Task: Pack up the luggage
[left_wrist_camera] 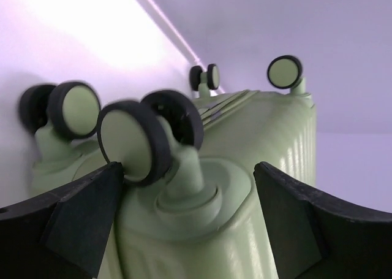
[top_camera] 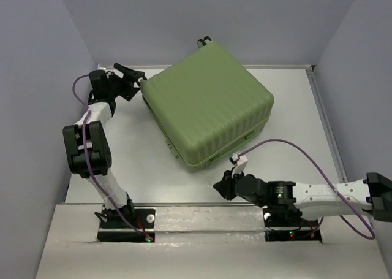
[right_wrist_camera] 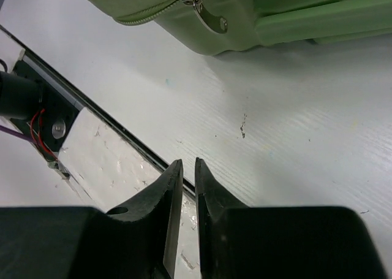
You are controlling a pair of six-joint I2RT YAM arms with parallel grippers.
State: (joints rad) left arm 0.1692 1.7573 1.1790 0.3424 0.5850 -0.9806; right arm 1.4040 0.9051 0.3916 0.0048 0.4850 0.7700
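L tool at far-left of worktop: jaws spread wide, holding nothing, set either side of the luggage's wheel-end corner. L wrist view: nearest black wheel w/ green hub sits right by the L finger; can't tell if they touch. Three more wheels show behind it.

Luggage: light-green ribbed shell, closed, lying flat mid-worktop, turned at an angle, wheel end toward far-left, one corner pointing at the near edge.

R tool low over the worktop just beside that near corner, not touching it. Jaws narrow, only a thin slit, nothing between. R wrist view: metal zip pull on the shell's seam, apart from the fingertips.
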